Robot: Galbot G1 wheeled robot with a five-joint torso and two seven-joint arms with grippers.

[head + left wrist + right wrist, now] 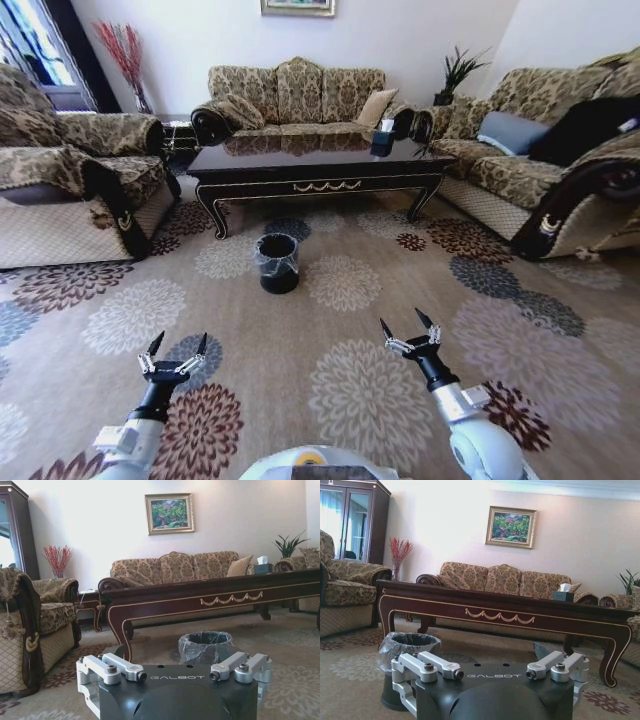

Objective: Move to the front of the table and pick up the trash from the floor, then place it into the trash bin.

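Bin: small round black trash bin (278,262) with clear liner on flowery tan carpet floor (350,380), before our long dark shiny table (318,160) | left gripper (177,346) fingers apart, low | right gripper (408,324) fingers apart, low

I read one marking: "GALBOT" in pale capitals on the dark housing of the left gripper (175,676), and the same word on the right gripper (492,675). I can make out no other lettering.
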